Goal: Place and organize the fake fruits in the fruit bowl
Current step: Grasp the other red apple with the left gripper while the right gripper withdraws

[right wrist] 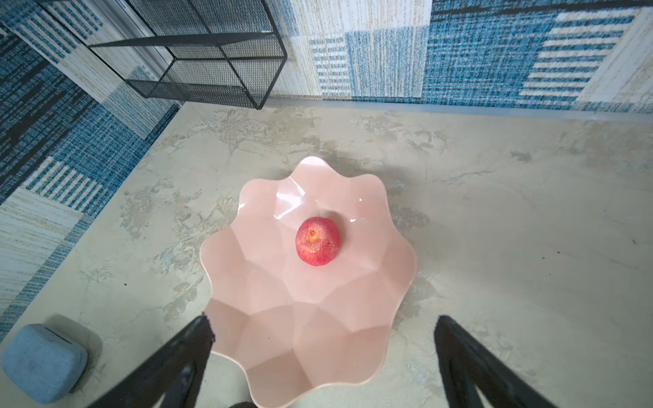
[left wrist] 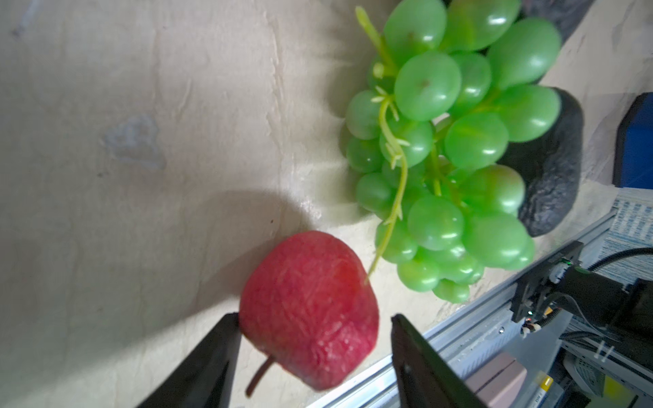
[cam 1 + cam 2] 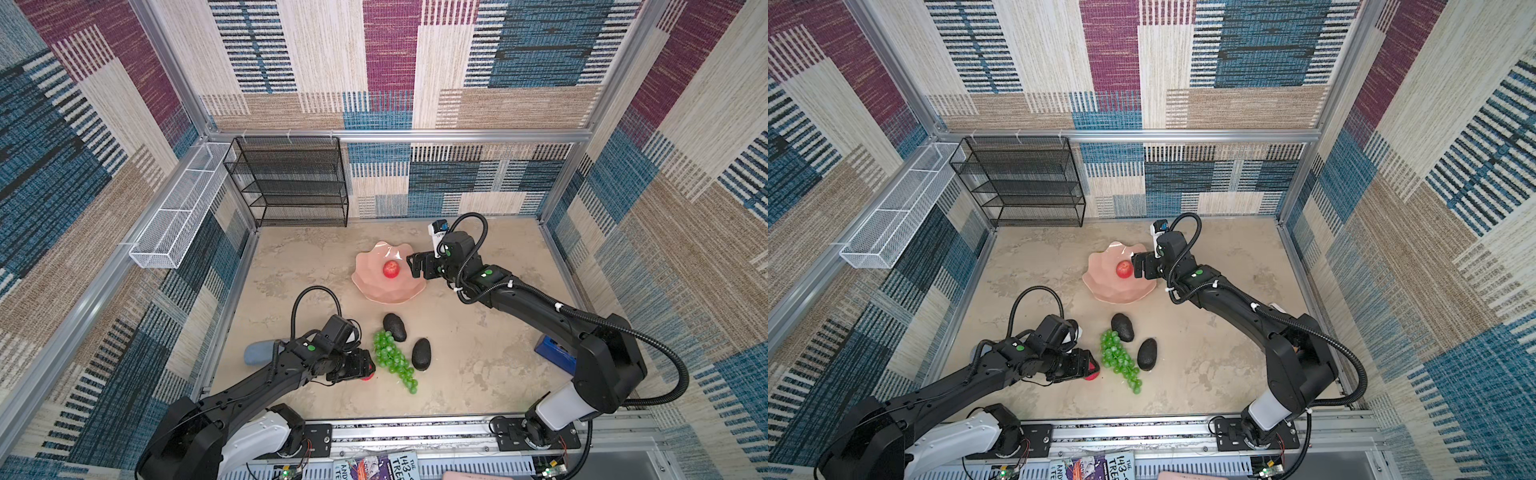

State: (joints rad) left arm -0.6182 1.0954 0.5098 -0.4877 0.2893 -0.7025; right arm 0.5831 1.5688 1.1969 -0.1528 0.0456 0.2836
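**Top views.** Found the fruit bowl (image 3: 386, 293) standing mid-worktop (image 3: 478, 374): pale pink, glossy, faceted, with a wavy petal rim. Noted a mottled beige, stone-look surface beneath it. Noted one red apple (image 3: 391, 269), round and matt, resting inside.

Logged the far avocado (image 3: 394, 327) and near avocado (image 3: 421, 353) outside the bowl, both black, pebbled and egg-shaped. Logged the grapes (image 3: 390, 359), a long bunch of shiny green beads, just beside them.

Saw only a red sliver of the loose apple (image 3: 368, 377) under the left fingers (image 3: 360, 365); could not judge their spread here. Placed the right fingers (image 3: 415, 268) at the bowl's rim.

Found a blue box (image 3: 555, 353) and a grey-blue fabric pouch (image 3: 259, 352) each partly hidden behind an arm. Read "THE 143-" and "TRE" on a book cover (image 3: 1121, 465) cut by the lower edge.

**Left wrist.** Found the loose apple (image 2: 311, 311), wrinkled red skin and brown stem, lying on the worktop between the left fingers (image 2: 208, 360). Saw one touching its side and the other slightly apart: parted, not clamped. Noted blurred, translucent grapes (image 2: 452, 148), half hiding the near avocado (image 2: 551, 166).

**Right wrist.** Found the right fingers (image 1: 176, 367) spread wide, holding nothing, over the bowl's (image 1: 311, 335) nearer rim. Noted a yellowish dimple on the red apple (image 1: 318, 241), seated slightly off centre. Saw the black wire-mesh rack (image 1: 212, 70) cut off by the frame.
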